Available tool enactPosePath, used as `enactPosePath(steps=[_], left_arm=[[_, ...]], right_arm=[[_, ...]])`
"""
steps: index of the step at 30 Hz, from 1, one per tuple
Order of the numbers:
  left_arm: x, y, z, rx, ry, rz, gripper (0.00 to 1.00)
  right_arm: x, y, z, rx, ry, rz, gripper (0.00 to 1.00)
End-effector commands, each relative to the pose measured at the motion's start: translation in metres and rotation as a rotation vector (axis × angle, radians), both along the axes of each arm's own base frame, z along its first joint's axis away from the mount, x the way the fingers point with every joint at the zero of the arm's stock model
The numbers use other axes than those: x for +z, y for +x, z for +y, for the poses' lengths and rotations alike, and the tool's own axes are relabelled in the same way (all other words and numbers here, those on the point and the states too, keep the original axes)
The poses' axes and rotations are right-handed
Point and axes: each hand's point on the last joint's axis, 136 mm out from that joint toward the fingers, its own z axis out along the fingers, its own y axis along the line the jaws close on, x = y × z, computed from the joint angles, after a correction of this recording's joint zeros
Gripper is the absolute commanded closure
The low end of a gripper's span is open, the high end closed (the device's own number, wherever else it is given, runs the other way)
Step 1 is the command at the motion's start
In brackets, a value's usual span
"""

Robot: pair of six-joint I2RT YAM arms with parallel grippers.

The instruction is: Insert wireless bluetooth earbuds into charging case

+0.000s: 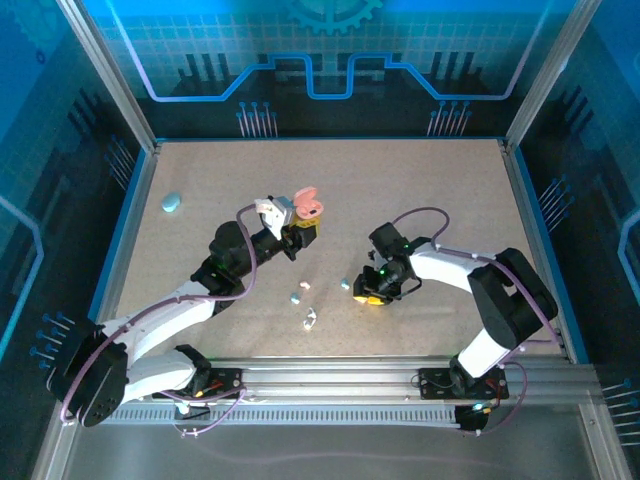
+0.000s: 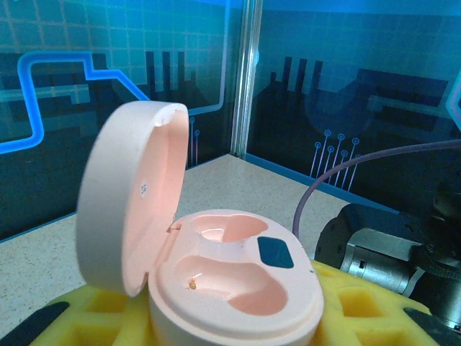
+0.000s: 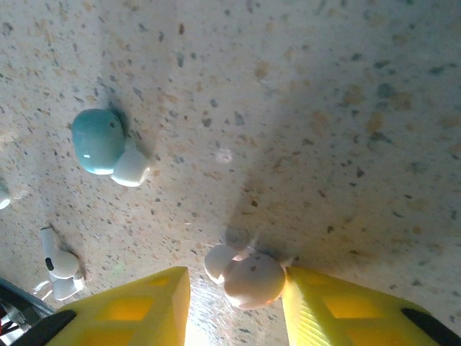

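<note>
Left gripper (image 1: pixel 300 232) clamped on pink charging case (image 2: pixel 238 281); lid stands open at left, wells up. Right gripper (image 3: pixel 235 310) apart, straddling pink earbud (image 3: pixel 252 280) on tabletop (image 3: pixel 324 108), bottom centre; long axis horizontal, tip pointing left.

Speckled beige tabletop (image 1: pixel 330 180) sits bright; behind it glowing blue circuit-pattern wall panels (image 1: pixel 330 50), silver aluminium frame posts (image 1: pixel 105 70) at its corners.

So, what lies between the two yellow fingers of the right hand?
A pink earbud, resting on the table. The right wrist view shows it in the gap of the right hand, close to one finger, apart from the other.
</note>
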Motion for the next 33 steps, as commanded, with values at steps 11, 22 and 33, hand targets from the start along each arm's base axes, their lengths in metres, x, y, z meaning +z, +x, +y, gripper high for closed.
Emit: enactPosePath(steps=[11, 22, 33], left_arm=[[0.004, -0.003, 0.002, -0.005, 0.002, -0.024, 0.64], [0.003, -0.002, 0.002, -0.005, 0.002, -0.022, 0.64], [0.006, 0.002, 0.019, 0.092, 0.008, -0.044, 0.65]], right_arm=[[0.006, 0.015, 0.035, 0.107, 0.037, -0.028, 0.62], [0.013, 0.013, 0.043, 0.171, -0.004, -0.050, 0.62], [0.008, 0.010, 0.039, 0.253, -0.166, -0.062, 0.64]])
